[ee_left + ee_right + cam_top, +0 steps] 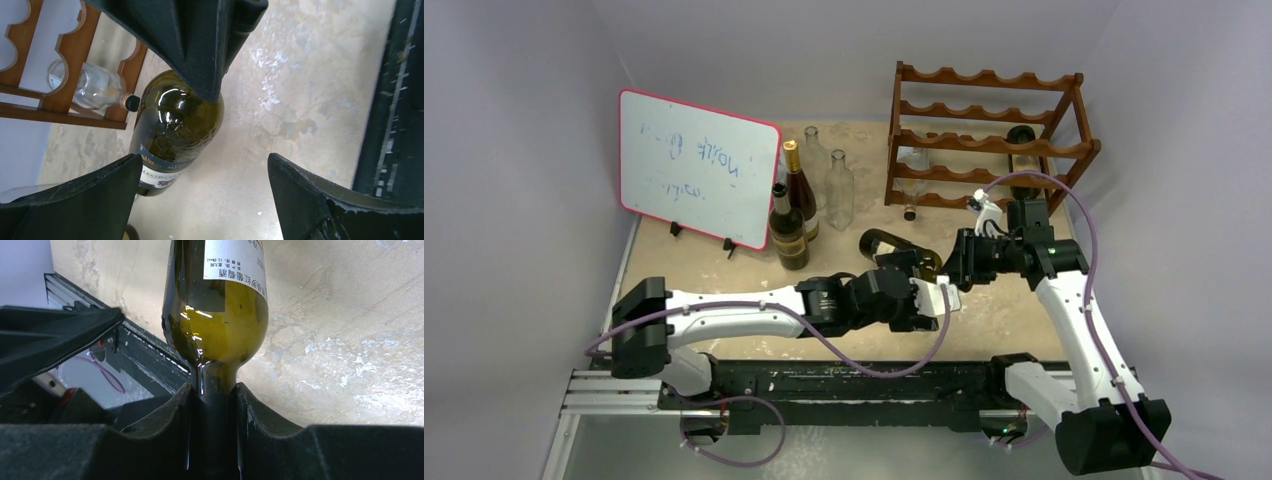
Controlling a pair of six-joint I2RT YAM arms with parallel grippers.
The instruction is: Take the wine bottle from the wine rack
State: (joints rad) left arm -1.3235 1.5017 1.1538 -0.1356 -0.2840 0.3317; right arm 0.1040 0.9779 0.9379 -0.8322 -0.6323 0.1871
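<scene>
I saw the right pincer [214, 405] clamped on the neck of a dark green glass wine bottle [215, 325], bottle off the reddish-brown wooden wine rack [969, 143], over the beige bench [1014, 300], left pincer [203, 156] spread open beside it

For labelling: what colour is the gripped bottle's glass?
The wine bottle is dark olive green; right wrist view shows it best.
</scene>
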